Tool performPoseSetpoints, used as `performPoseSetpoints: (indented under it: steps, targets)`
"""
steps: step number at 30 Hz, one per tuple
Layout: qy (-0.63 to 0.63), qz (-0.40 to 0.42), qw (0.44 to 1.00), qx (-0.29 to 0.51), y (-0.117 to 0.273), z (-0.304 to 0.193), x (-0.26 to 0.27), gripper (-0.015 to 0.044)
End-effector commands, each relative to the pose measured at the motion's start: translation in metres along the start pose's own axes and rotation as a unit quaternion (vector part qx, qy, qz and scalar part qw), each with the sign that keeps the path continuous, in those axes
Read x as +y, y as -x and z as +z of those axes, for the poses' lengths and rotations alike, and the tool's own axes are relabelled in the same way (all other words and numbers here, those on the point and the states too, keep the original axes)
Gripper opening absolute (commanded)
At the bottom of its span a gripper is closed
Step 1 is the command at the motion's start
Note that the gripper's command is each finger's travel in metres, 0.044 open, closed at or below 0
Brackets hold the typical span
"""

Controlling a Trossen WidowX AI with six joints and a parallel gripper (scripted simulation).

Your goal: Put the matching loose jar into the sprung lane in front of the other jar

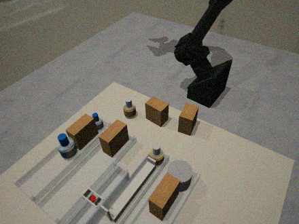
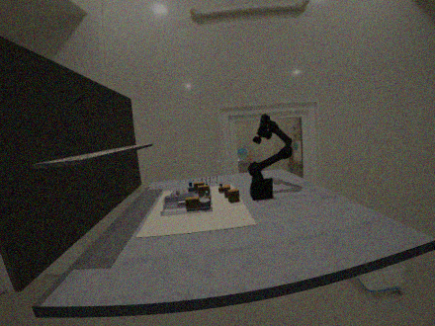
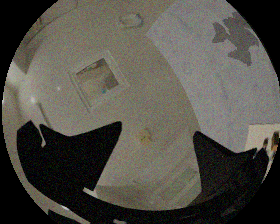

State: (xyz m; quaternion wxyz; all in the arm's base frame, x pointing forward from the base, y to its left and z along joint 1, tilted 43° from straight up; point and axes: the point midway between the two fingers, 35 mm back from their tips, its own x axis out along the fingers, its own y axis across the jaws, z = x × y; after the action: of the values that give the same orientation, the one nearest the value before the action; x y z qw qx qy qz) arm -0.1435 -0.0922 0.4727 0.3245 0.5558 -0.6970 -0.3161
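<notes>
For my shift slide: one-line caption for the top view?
Arm raised, tan loose jar waiting beyond its match in the lane.

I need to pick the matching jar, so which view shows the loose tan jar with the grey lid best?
The top view: the loose tan jar stands plainly on the mat beside the brown boxes. The exterior view shows only tiny shapes there; the wrist view does not show it.

A small tan jar with a grey cylindrical lid [image 1: 129, 108] stands upright and loose on the cream mat, toward twelve o'clock from the lanes. A matching tan jar with a grey lid [image 1: 156, 154] stands upright at the front end of the grey sprung lane [image 1: 133, 188], at about five o'clock from the loose one, well apart from it.
</notes>
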Motion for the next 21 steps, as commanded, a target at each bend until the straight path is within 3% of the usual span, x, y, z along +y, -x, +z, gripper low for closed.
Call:
performPoseSetpoints:
  steps: [1,11,16,21]
  targets:
    - [0.005,-0.001,1.000,0.001,0.000,-0.002,-0.001,0.0426]
    - [0.286,-0.091,0.950,0.084,-0.024,-0.096,-0.095,0.0440]
    - [0.456,-0.149,0.866,0.144,-0.026,-0.143,-0.170,0.0440]
    - [0.607,-0.197,0.742,0.205,-0.014,-0.170,-0.251,0.0440]
